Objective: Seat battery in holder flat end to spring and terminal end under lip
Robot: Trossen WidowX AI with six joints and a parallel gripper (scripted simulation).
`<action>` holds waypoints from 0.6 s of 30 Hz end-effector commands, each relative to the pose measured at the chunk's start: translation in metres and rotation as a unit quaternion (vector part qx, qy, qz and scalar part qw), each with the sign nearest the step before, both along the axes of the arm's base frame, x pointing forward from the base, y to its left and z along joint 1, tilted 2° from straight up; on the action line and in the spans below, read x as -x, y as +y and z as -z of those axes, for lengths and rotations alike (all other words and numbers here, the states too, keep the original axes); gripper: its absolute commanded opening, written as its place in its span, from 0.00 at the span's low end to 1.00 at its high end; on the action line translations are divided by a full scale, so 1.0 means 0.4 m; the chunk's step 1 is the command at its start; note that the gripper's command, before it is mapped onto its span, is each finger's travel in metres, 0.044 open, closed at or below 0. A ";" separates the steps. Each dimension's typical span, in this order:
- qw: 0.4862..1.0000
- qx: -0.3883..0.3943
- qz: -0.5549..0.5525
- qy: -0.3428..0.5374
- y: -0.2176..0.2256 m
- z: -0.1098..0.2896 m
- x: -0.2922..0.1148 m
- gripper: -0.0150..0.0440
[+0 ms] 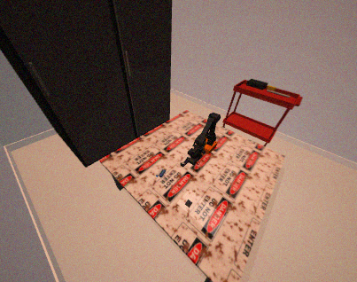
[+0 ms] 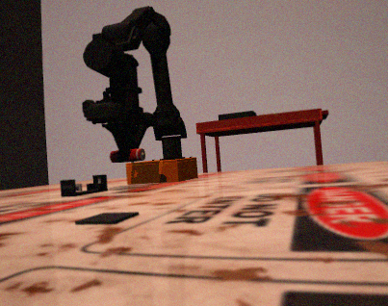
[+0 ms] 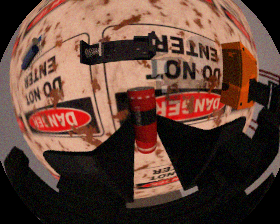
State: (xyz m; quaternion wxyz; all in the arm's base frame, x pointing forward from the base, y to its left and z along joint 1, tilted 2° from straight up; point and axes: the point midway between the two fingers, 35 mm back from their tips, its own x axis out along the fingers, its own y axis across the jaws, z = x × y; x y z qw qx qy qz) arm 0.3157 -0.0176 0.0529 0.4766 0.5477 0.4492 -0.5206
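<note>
My gripper [image 2: 126, 150] [image 3: 143, 120] [image 1: 188, 160] is shut on a red battery [image 2: 128, 155] [image 3: 143, 117]. It holds the battery level, a little above the patterned mat [image 2: 230, 241] [image 1: 238, 208]. In the exterior view the battery's pale end points right. The black battery holder [image 2: 84, 186] [image 3: 122, 50] lies on the mat, lower and to the left of the battery in that view, and ahead of the battery in the wrist view. The holder is empty, apart from the gripper.
The arm's orange base block [image 2: 161, 170] [image 3: 239, 76] sits just behind the gripper. A flat black square [image 2: 107, 217] [image 1: 189, 202] and a small blue object [image 1: 160, 173] [image 3: 34, 46] lie on the mat. A red cart [image 1: 265, 104] [image 2: 259, 122] and a dark cabinet [image 1: 88, 66] stand beyond.
</note>
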 end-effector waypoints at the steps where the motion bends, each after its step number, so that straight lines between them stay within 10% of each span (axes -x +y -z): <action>1: 0.996 0.004 -0.089 -0.001 -0.027 -0.008 -0.010 0.40; 18: 0.905 0.026 -0.425 0.002 -0.137 -0.028 -0.017 0.40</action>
